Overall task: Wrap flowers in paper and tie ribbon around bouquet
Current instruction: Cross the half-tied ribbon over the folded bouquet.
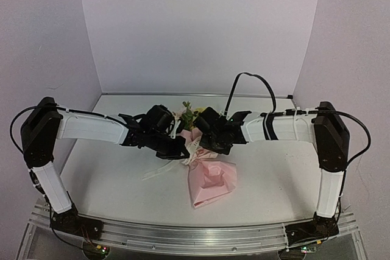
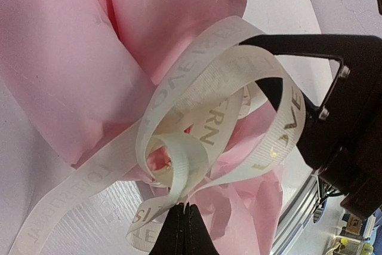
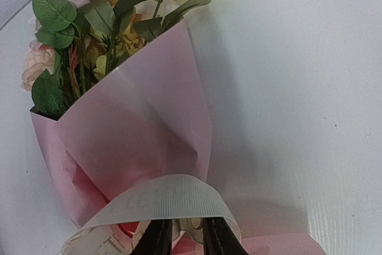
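Note:
The bouquet lies in the middle of the table [image 1: 274,175]. Its pink paper [image 1: 210,178] fans toward me and the flowers [image 1: 189,114] point away. The cream lettered ribbon [image 2: 197,76] curls in loose loops around the pinched middle of the paper [image 2: 59,76]. My left gripper [image 2: 184,207] is shut on a strand of that ribbon just below the loops. My right gripper [image 3: 182,231] sits at the pinch from the other side, its jaws a little apart. A band of ribbon [image 3: 167,198] arches over its tips and a fold lies loosely between them. Yellow and pink flowers [image 3: 119,10] stick out of the paper cone [image 3: 143,129].
Both arms meet over the table's centre, the left gripper [image 1: 181,149] and the right gripper [image 1: 208,146] nearly touching. A ribbon tail [image 1: 159,172] trails to the left of the bouquet. White walls close the back and sides, and a metal rail [image 1: 195,235] runs along the near edge.

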Controlling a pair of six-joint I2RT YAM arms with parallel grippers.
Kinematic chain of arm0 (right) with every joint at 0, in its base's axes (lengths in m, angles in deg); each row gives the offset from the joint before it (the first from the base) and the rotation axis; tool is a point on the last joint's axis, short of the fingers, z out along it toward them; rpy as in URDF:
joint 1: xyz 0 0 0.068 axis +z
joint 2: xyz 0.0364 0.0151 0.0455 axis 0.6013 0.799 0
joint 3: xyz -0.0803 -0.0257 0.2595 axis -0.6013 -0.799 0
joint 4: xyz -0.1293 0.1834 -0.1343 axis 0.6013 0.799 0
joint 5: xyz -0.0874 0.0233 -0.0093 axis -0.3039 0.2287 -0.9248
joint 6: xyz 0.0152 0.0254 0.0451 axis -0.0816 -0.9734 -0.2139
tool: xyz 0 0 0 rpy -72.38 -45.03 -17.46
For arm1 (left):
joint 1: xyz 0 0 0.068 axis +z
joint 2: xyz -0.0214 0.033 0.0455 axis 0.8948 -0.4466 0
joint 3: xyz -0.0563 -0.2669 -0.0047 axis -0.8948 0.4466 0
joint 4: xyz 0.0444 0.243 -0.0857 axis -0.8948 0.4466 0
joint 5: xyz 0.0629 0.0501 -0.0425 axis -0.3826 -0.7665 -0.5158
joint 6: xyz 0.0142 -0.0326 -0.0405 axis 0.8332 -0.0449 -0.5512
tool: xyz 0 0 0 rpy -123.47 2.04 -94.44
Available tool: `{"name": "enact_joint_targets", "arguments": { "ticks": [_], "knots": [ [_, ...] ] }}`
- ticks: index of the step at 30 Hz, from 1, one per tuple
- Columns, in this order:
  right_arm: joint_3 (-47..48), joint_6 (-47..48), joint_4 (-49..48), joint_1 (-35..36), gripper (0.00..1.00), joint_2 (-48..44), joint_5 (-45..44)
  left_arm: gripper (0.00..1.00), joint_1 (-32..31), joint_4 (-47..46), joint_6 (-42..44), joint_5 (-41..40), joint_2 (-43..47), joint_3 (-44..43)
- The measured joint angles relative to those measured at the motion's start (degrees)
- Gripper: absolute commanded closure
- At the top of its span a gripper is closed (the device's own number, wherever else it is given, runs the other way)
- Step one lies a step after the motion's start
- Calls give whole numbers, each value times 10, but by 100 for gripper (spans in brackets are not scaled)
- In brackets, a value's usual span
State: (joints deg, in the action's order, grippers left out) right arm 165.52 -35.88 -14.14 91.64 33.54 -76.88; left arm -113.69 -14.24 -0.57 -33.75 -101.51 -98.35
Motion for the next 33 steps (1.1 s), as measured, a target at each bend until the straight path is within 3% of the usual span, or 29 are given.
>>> {"name": "enact_joint_targets", "arguments": {
  "ticks": [6, 22, 33],
  "knots": [
    [-10, 0, 0, 0, 79, -2, 5, 100, 0, -1, -3, -9, -19, -25],
    [-29, 34, 2, 0, 59, -85, 38, 100, 1, -1, -13, -8, -53, -42],
    [-75, 153, 1, -69, 71, -111, 129, 100, 1, -1, -13, -8, -53, -42]
  ]
}}
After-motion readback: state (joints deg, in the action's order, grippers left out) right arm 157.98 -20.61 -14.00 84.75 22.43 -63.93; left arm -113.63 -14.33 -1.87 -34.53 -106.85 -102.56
